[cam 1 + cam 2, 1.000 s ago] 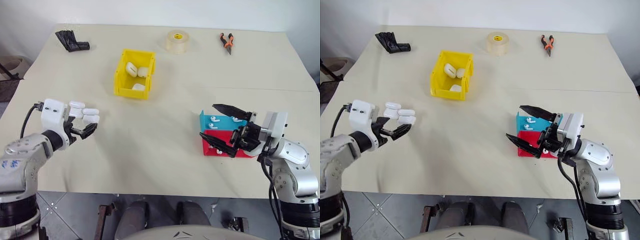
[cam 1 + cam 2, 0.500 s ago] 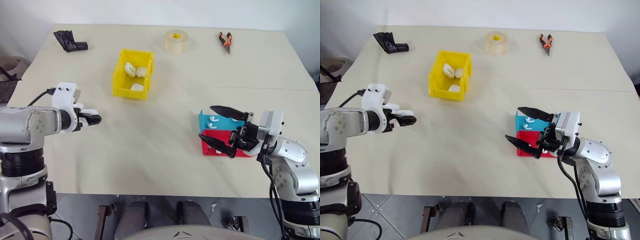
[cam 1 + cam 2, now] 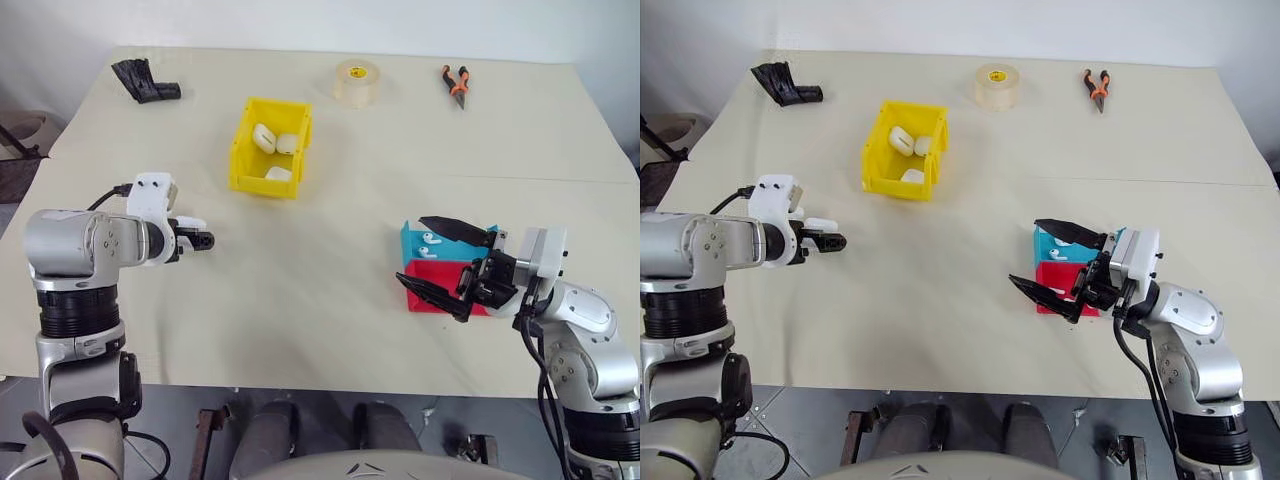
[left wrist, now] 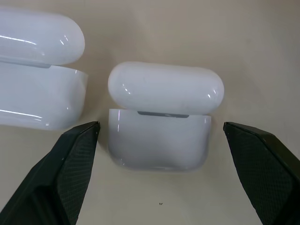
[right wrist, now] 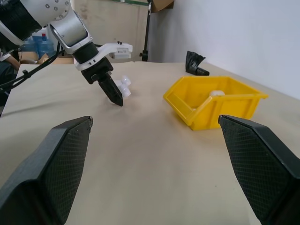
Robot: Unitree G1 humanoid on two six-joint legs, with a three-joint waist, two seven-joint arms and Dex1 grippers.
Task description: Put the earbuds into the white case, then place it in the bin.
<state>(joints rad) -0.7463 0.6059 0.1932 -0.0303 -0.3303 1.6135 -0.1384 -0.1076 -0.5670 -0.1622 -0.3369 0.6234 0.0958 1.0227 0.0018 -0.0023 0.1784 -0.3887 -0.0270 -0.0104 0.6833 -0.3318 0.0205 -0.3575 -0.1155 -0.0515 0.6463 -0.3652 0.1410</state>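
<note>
On beige table (image 3: 330,250), glossy white case (image 4: 161,117), lid ajar.

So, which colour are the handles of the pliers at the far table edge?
Orange, best seen in the left eye view: pliers.

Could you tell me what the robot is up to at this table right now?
It is packing earbuds into cases. The left gripper, open and pointing down, hangs over a white case whose lid is open, with a second case beside it; nothing is gripped yet. The right gripper, also open and empty, hovers by the blue tray and red tray, where loose earbuds lie. The yellow bin farther back already holds a few cases.
</note>
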